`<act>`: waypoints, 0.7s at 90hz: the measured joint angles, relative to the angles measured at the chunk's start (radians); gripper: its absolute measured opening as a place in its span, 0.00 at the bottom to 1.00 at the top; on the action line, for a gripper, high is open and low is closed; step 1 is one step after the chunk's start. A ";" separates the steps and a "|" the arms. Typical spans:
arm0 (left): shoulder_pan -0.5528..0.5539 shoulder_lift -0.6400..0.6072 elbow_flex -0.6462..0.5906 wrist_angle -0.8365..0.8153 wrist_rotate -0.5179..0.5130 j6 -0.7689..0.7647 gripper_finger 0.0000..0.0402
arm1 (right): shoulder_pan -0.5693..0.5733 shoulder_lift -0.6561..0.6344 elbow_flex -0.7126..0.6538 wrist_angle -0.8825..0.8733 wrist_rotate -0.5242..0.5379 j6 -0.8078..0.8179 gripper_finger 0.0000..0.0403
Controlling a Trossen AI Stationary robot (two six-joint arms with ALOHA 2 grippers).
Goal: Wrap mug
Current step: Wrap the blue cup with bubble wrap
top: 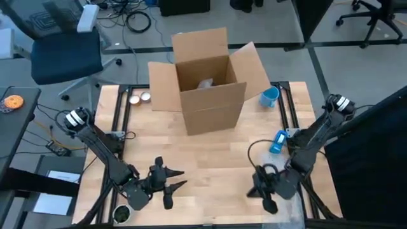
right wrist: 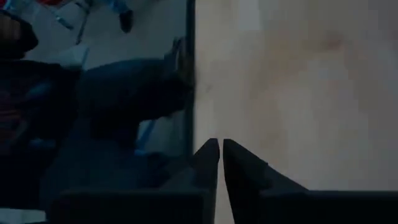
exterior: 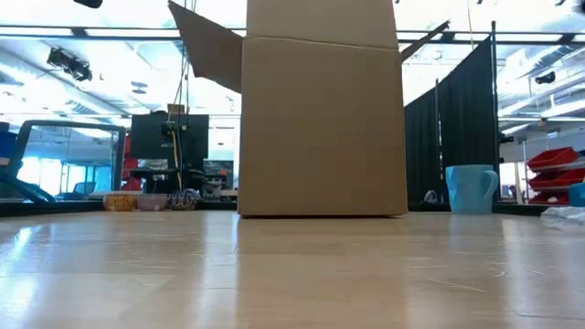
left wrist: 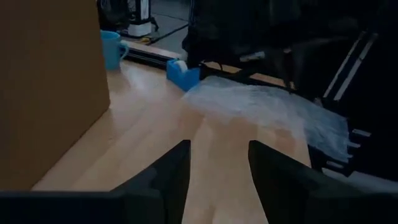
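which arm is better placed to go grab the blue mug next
The right arm, probably. The blue ceramic mug stands at the table's far right edge beside the open cardboard box, on the right gripper side.

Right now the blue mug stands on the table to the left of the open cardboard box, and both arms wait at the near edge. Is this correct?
Not quite. The blue mug stands to the right of the open cardboard box, as the high view shows. The rest holds: the left gripper and the right gripper wait at the near edge.
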 joint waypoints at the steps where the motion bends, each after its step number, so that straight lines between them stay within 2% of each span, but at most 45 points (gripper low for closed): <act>1: 0.000 0.000 0.000 0.000 0.002 0.000 0.37 | 0.007 0.006 0.003 0.000 0.000 0.015 0.01; 15: 0.000 0.001 0.000 -0.003 0.011 0.038 0.37 | 0.087 0.108 0.076 -0.006 -0.036 0.213 0.00; 28: 0.006 0.001 0.000 -0.002 0.011 0.091 0.37 | 0.118 0.226 0.202 -0.049 -0.080 0.313 0.00; 53: 0.014 0.001 0.000 0.005 0.011 0.149 0.37 | 0.134 0.517 0.571 -0.368 -0.284 0.490 0.00; 63: 0.019 0.001 0.000 0.020 0.011 0.206 0.37 | 0.133 0.630 0.754 -0.507 -0.319 0.531 0.00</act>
